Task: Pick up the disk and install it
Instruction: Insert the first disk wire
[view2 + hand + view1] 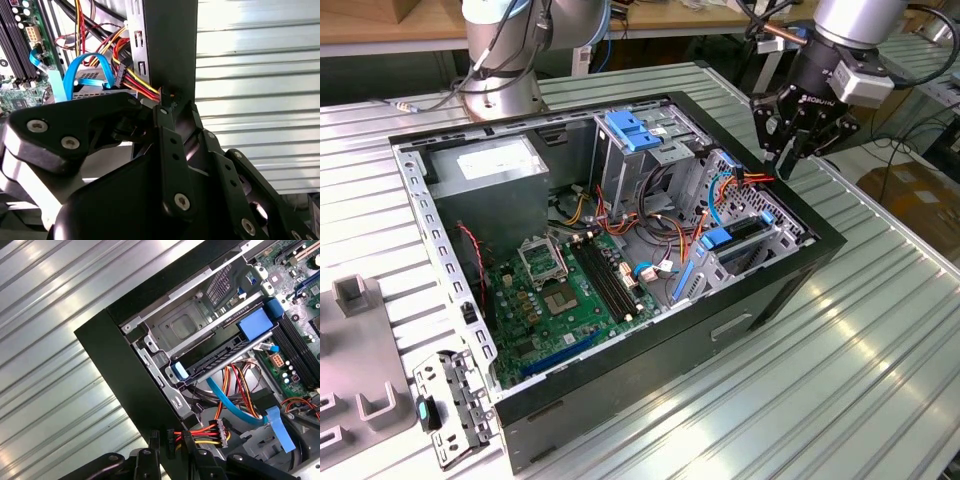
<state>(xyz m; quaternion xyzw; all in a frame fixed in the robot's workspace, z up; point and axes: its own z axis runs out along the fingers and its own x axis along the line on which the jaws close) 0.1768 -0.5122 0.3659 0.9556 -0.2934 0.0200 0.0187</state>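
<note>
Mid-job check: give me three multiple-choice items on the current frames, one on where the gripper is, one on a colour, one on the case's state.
1. In the exterior view, the gripper hangs: A. at that view's left edge; B. over the case rim on that view's right; C. at that view's bottom edge.
2. The flat cable beside the red and yellow wires is: A. green; B. white; C. blue.
3. The case is: A. open; B. closed by a panel; C. upside down.
Answers: 1 B, it hangs above the right-hand rim; 2 C, it is light blue in both wrist views; 3 A, its motherboard lies exposed.
</note>
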